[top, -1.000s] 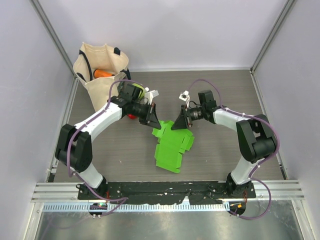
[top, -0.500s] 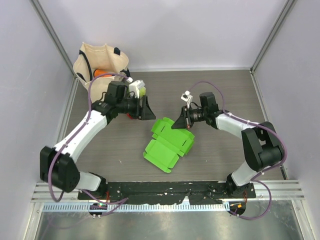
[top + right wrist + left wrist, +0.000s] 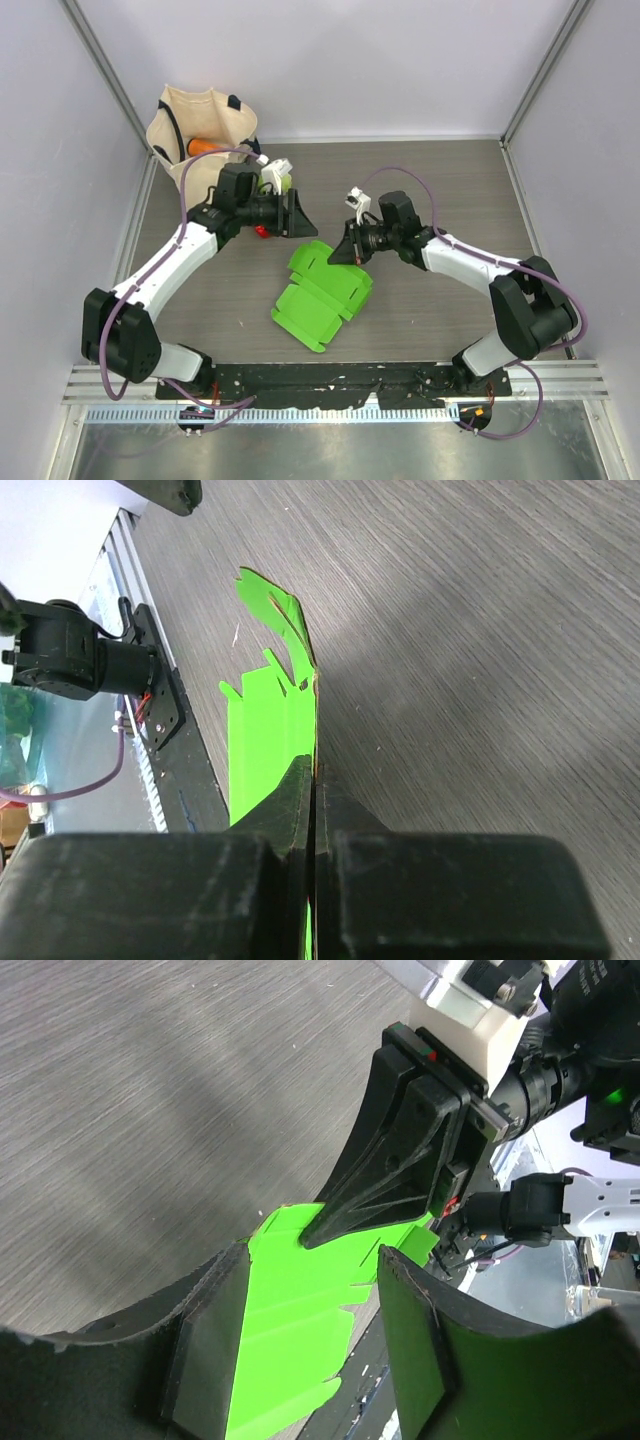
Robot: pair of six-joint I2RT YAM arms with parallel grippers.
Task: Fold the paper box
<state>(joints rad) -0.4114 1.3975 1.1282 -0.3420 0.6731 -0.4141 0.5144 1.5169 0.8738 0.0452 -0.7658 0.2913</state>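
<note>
The paper box (image 3: 318, 298) is a bright green card cut-out with notched flaps, held up over mid-table and sloping down from its far edge. My right gripper (image 3: 338, 256) is shut on that far right edge. In the right wrist view the black fingers (image 3: 300, 790) pinch the thin green card (image 3: 262, 750) edge-on. My left gripper (image 3: 299, 220) hovers open just beyond the box's far left corner, apart from it. The left wrist view shows the paper box (image 3: 290, 1310) between the spread fingers of the left gripper (image 3: 312, 1260), with nothing gripped, and the right gripper (image 3: 335, 1222) pressed on the card.
A cream canvas tote bag (image 3: 195, 125) with an orange item (image 3: 207, 147) inside stands at the back left. A small red object (image 3: 262, 231) lies under the left wrist. Grey walls enclose the table; a metal rail (image 3: 330, 380) runs along the near edge.
The left gripper opened and rose a little. The right gripper shut on the box's edge and moved left, shifting the box left and nearer.
</note>
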